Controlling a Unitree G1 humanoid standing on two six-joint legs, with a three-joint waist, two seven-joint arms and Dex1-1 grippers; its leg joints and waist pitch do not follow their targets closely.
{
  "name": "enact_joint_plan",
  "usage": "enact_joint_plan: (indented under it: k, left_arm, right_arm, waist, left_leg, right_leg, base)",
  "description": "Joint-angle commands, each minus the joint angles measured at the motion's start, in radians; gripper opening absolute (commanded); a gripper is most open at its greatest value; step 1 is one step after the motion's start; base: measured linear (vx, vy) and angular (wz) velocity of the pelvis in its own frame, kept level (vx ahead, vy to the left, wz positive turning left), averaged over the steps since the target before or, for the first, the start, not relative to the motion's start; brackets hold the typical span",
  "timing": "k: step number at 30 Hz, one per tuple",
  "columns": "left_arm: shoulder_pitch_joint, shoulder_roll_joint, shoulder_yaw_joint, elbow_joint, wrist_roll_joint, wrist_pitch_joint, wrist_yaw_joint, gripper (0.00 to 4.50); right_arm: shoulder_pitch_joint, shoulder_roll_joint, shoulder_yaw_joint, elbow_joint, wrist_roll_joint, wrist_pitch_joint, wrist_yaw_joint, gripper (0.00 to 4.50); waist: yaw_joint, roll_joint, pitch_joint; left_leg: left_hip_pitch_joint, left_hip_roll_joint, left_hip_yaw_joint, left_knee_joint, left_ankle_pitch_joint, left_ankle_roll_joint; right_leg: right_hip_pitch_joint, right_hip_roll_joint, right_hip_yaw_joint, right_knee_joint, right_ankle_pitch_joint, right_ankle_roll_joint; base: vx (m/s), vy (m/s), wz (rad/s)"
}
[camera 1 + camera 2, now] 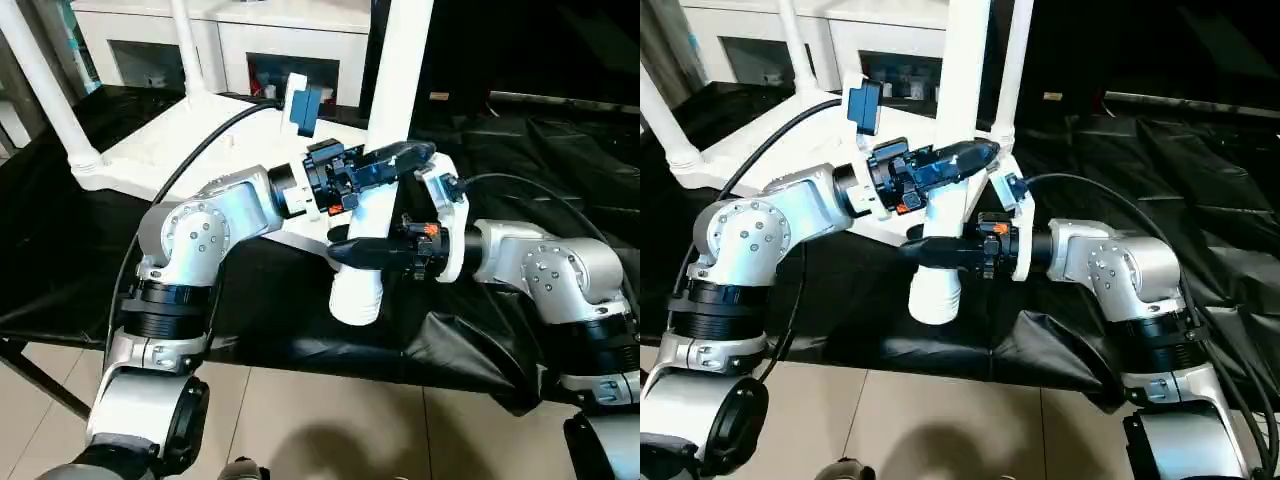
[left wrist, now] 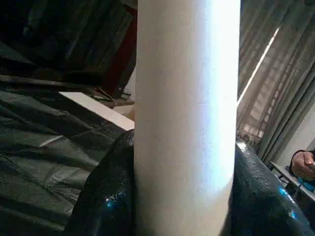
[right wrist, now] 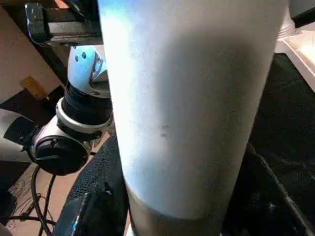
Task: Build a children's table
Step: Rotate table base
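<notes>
Black cloth draping the large work table [image 1: 560, 160], spreading wide and wrinkling toward the near edge. Lying upside down on the far left of that cloth, the white plastic tabletop [image 1: 150, 160], with two white legs already standing up from it: one slanting at the far left corner [image 1: 45, 90], another rising farther back [image 1: 185, 45]; in the right eye view, a third slim leg [image 1: 1015, 60] showing just behind the held one. Standing beyond the table, a white glass-door cabinet [image 1: 230, 45]. Being held nearly upright at the near middle, a fourth white tapered leg [image 1: 395, 90], its threaded lower end [image 1: 357, 295] hanging well above the cloth near the table's near edge, apart from the tabletop. Reaching in from the left, the silver left arm with the left gripper [image 1: 385, 165] pinching the leg higher up, black fingers [image 2: 106, 196] pressing on both sides of the tube in the left wrist view. Coming from the right, the right gripper [image 1: 365, 250] clamping the same leg lower down, just above the threaded end, its black fingers [image 3: 98, 196] hugging the tube on either side. Peeking in at the edge of the left wrist view, a person's hand [image 2: 302, 164].
</notes>
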Motion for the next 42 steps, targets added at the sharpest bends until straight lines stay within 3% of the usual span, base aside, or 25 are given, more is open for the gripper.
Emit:
enact_joint_plan:
  k: [1,3,6,8,13,17,18,21,22,23,24,26,29,32,33,37,38,39,42]
  left_arm:
    - [-0.007,0.004,0.0,-0.024,0.009,-0.002,0.007,2.56]
    - [-0.021,-0.015,0.044,-0.001,-0.027,0.029,0.051,2.58]
    - [-0.018,-0.021,0.056,-0.007,-0.033,0.01,0.049,2.98]
    - [-0.002,-0.058,0.092,-0.019,-0.025,-0.092,0.07,3.03]
    - [0.055,-0.126,0.121,-0.11,-0.026,-0.196,0.106,3.03]
    - [0.081,-0.174,0.168,-0.163,-0.077,-0.225,0.139,3.03]
    - [0.085,-0.166,0.162,-0.169,-0.057,-0.239,0.142,3.03]
    - [0.102,-0.096,0.114,-0.135,0.131,-0.288,0.258,3.03]
    - [0.125,-0.042,0.083,-0.093,0.286,-0.345,0.358,3.03]
    - [0.131,-0.031,0.076,-0.086,0.319,-0.362,0.374,3.03]
    - [0.142,-0.027,0.08,-0.082,0.334,-0.381,0.382,3.03]
    - [0.212,0.011,0.092,-0.07,0.449,-0.463,0.468,3.03]
    - [0.323,0.094,0.033,-0.099,0.61,-0.455,0.573,3.03]
    - [0.39,0.103,0.008,-0.138,0.681,-0.53,0.61,3.03]
    - [0.423,0.094,0.007,-0.156,0.705,-0.563,0.635,3.03]
    - [0.462,0.074,0.01,-0.172,0.732,-0.599,0.667,3.03]
    - [0.552,0.046,-0.011,-0.2,0.774,-0.645,0.705,3.03]
    - [0.573,0.046,-0.026,-0.206,0.789,-0.65,0.718,3.03]
    - [0.595,0.037,-0.031,-0.213,0.781,-0.656,0.72,3.03]
  right_arm:
    - [-0.013,-0.009,-0.022,-0.008,0.019,0.01,0.009,1.93]
    - [-0.008,-0.007,-0.021,-0.01,0.015,0.003,0.006,1.92]
    - [-0.005,-0.003,-0.024,-0.012,0.013,-0.005,0.0,1.91]
    - [0.005,0.013,-0.039,-0.016,0.008,-0.03,-0.025,1.91]
    - [0.024,0.055,-0.071,-0.01,-0.018,-0.097,-0.103,1.91]
    - [0.038,0.13,-0.109,0.025,-0.125,-0.261,-0.296,1.91]
    - [0.042,0.144,-0.11,0.034,-0.169,-0.306,-0.361,1.91]
    - [0.078,0.151,-0.089,0.016,-0.281,-0.385,-0.493,1.9]
    - [0.113,0.149,-0.073,-0.011,-0.338,-0.421,-0.551,1.9]
    - [0.12,0.147,-0.069,-0.016,-0.349,-0.427,-0.56,1.9]
    - [0.129,0.144,-0.064,-0.022,-0.362,-0.44,-0.566,1.9]
    - [0.175,0.144,-0.069,-0.042,-0.42,-0.476,-0.645,1.9]
    - [0.23,0.175,-0.128,-0.03,-0.499,-0.578,-0.806,1.9]
    - [0.291,0.206,-0.166,-0.054,-0.504,-0.625,-0.863,1.9]
    - [0.331,0.215,-0.162,-0.09,-0.522,-0.619,-0.889,1.9]
    - [0.376,0.216,-0.139,-0.126,-0.555,-0.627,-0.909,1.9]
    - [0.424,0.214,-0.112,-0.141,-0.582,-0.661,-0.915,1.9]
    - [0.431,0.217,-0.115,-0.138,-0.582,-0.662,-0.923,1.9]
    - [0.44,0.24,-0.14,-0.137,-0.549,-0.681,-0.917,1.9]
  waist:
    - [0.002,-0.007,-0.097]
    - [0.002,-0.004,-0.097]
    - [0.003,-0.005,-0.097]
    - [0.003,-0.004,-0.097]
    - [0.003,-0.004,-0.099]
    - [0.0,0.002,-0.098]
    - [0.0,0.002,-0.098]
    - [-0.008,0.005,-0.093]
    - [-0.01,0.005,-0.091]
    - [-0.012,0.006,-0.09]
    - [-0.011,0.015,-0.091]
    - [-0.017,0.014,-0.095]
    - [-0.027,0.021,-0.099]
    - [-0.032,0.021,-0.096]
    - [-0.027,0.031,-0.099]
    - [-0.031,0.025,-0.096]
    - [-0.03,0.035,-0.093]
    - [-0.036,0.025,-0.088]
    - [-0.038,0.027,-0.095]
  left_leg:
    - [0.023,0.006,0.003,-0.069,-0.21,-0.025]
    - [0.023,0.006,0.002,-0.068,-0.21,-0.027]
    - [0.023,0.005,0.002,-0.068,-0.209,-0.025]
    - [0.021,0.006,0.002,-0.068,-0.209,-0.022]
    - [0.019,0.009,0.001,-0.068,-0.204,-0.024]
    - [0.021,0.005,0.003,-0.068,-0.217,-0.031]
    - [0.021,0.007,0.001,-0.07,-0.221,-0.036]
    - [0.028,0.007,-0.002,-0.076,-0.273,-0.059]
    - [0.03,0.005,-0.003,-0.078,-0.286,-0.059]
    - [0.028,0.004,-0.004,-0.081,-0.298,-0.065]
    - [0.029,0.001,-0.007,-0.082,-0.301,-0.067]
    - [0.024,0.003,-0.009,-0.082,-0.291,-0.071]
    - [0.024,0.005,-0.009,-0.082,-0.289,-0.073]
    - [0.025,0.005,-0.006,-0.082,-0.31,-0.054]
    - [0.03,0.005,-0.007,-0.08,-0.317,-0.053]
    - [0.024,0.005,-0.008,-0.086,-0.335,-0.047]
    - [0.027,0.006,-0.009,-0.086,-0.36,-0.047]
    - [0.022,0.006,-0.007,-0.09,-0.373,-0.04]
    - [0.026,-0.001,-0.004,-0.085,-0.379,-0.024]
  right_leg:
    - [0.056,-0.044,0.024,-0.077,-0.295,-0.176]
    - [0.056,-0.044,0.024,-0.076,-0.286,-0.182]
    - [0.056,-0.043,0.023,-0.077,-0.285,-0.184]
    - [0.057,-0.044,0.023,-0.079,-0.277,-0.186]
    - [0.059,-0.047,0.023,-0.076,-0.255,-0.195]
    - [0.053,-0.045,0.023,-0.08,-0.285,-0.186]
    - [0.052,-0.047,0.023,-0.08,-0.293,-0.183]
    - [0.045,-0.039,0.022,-0.087,-0.353,-0.14]
    - [0.046,-0.037,0.023,-0.09,-0.372,-0.107]
    - [0.046,-0.036,0.023,-0.093,-0.408,-0.058]
    - [0.047,-0.037,0.022,-0.094,-0.422,-0.046]
    - [0.046,-0.037,0.021,-0.099,-0.411,-0.037]
    - [0.04,-0.037,0.022,-0.087,-0.35,-0.069]
    - [0.038,-0.034,0.024,-0.091,-0.332,-0.097]
    - [0.036,-0.033,0.024,-0.087,-0.318,-0.108]
    - [0.043,-0.032,0.023,-0.087,-0.303,-0.117]
    - [0.038,-0.034,0.024,-0.091,-0.331,-0.114]
    - [0.041,-0.034,0.023,-0.1,-0.352,-0.099]
    - [0.034,-0.034,0.024,-0.109,-0.449,-0.064]
  base:
    - [0.0,0.0,0.0]
    - [0.0,0.0,0.0]
    - [0.0,0.0,0.0]
    - [0.0,0.0,0.0]
    - [0.0,0.0,0.0]
    - [0.0,0.0,0.0]
    - [0.0,0.0,0.0]
    - [0.0,0.0,0.0]
    - [0.0,0.0,0.0]
    - [0.0,0.0,0.0]
    - [0.0,0.0,0.0]
    - [0.0,0.0,0.0]
    - [0.0,0.0,0.0]
    - [0.0,0.0,0.0]
    - [0.0,0.0,0.0]
    - [0.0,0.0,0.0]
    - [0.0,0.0,0.0]
    - [0.0,0.0,0.0]
    - [0.0,0.0,0.0]
